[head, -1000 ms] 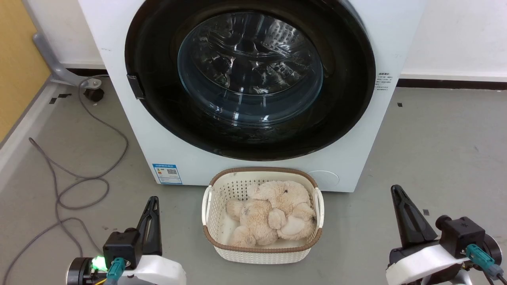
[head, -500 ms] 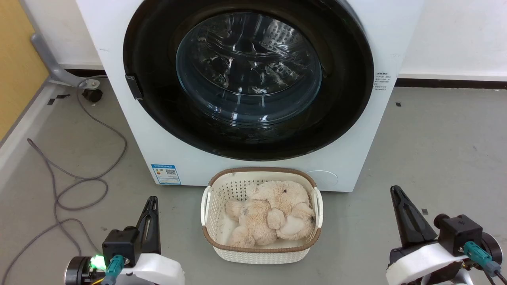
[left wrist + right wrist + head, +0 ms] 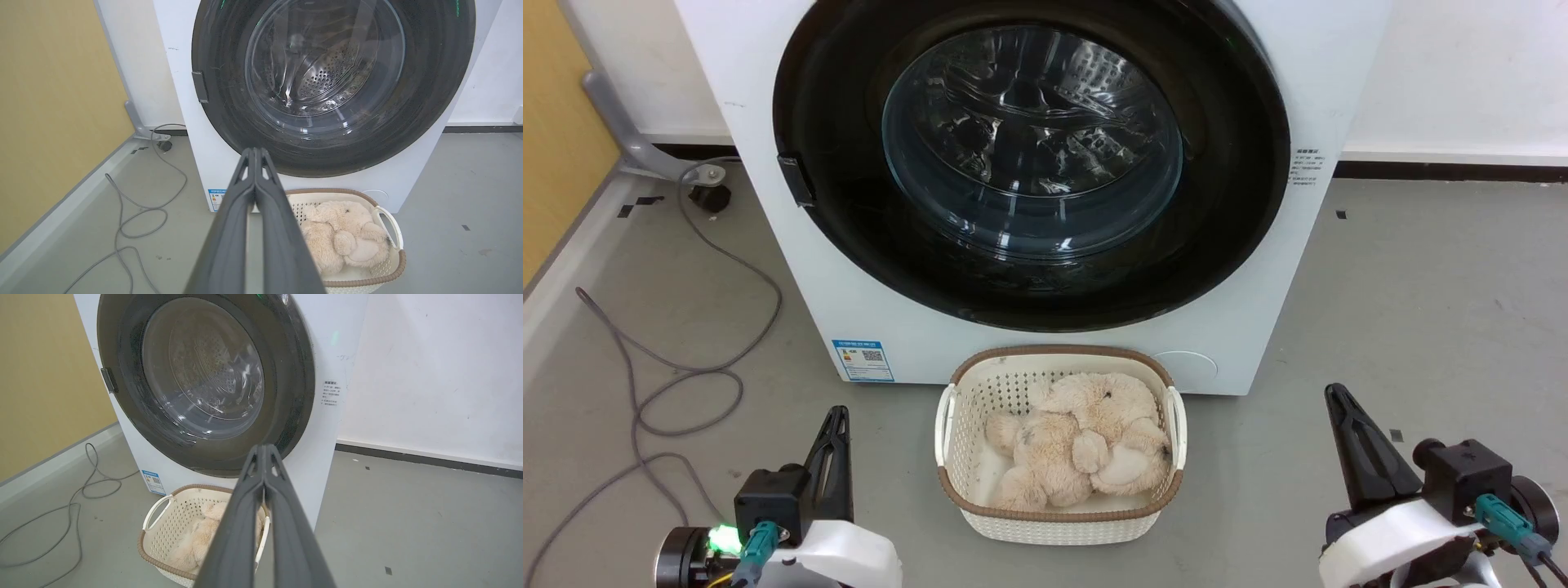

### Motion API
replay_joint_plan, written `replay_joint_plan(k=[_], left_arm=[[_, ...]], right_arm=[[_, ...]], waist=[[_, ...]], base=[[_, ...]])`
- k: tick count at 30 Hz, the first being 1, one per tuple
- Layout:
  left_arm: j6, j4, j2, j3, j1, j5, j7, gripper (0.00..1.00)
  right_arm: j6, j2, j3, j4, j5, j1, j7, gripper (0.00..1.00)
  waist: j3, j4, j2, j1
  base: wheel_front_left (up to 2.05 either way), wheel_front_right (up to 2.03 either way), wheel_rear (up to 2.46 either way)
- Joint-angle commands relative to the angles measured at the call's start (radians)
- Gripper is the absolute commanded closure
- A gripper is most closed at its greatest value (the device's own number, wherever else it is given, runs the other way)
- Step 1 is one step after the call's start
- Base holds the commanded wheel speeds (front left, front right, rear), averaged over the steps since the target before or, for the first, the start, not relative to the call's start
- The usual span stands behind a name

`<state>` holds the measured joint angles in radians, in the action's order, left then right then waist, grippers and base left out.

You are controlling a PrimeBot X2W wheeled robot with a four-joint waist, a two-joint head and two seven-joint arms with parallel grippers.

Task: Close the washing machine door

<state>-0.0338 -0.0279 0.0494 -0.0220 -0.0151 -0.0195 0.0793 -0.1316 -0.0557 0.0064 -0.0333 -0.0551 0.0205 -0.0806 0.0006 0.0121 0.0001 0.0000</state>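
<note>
- The washing machine door (image 3: 1031, 155) lies flat against the front of the washing machine (image 3: 907, 343) at the far side of the scene. No gap shows around its black rim from the head view or either wrist view, so it looks shut, or all but shut.
- The left gripper (image 3: 837, 412) hangs low at the near left, well apart from the door. Its two fingers are pressed together on nothing.
- The right gripper (image 3: 1335, 392) sits at the near right, also well apart from the door, with its fingers together and empty.
- What remains, as I judge it, is to confirm the catch. The small dark latch block (image 3: 795, 180) sits on the door's left edge, so any final press belongs on the black rim beside it, not on the bulging glass.
- A flat, steady push with closed fingertips suits this better than a jab.
- The left arm is the nearer one to that edge.
- A white basket (image 3: 947, 425) holding a beige plush toy (image 3: 1078, 449) stands just in front of the machine, so the reach should pass to its left.
- A grey cable (image 3: 686, 384) loops on the floor at the left, and the base should keep off it.
</note>
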Motion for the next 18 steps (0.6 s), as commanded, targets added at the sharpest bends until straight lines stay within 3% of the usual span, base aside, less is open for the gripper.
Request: replay_joint_plan(k=[1, 18], left_arm=[[0.004, 0.005, 0.001, 0.003, 0.011, 0.006, -0.005, 1.00], [0.018, 0.016, 0.001, 0.012, 0.013, 0.012, -0.039, 1.00]], right_arm=[[0.001, 0.004, -0.001, 0.008, 0.011, -0.014, 0.006, 1.00], [0.001, 0.005, -0.004, 0.020, 0.031, -0.017, 0.041, 1.00]], waist=[[0.000, 0.000, -0.0001, 0.0000], [0.000, -0.006, -0.0001, 0.0000]], base=[[0.00, 0.00, 0.00], [0.00, 0.00, 0.00]])
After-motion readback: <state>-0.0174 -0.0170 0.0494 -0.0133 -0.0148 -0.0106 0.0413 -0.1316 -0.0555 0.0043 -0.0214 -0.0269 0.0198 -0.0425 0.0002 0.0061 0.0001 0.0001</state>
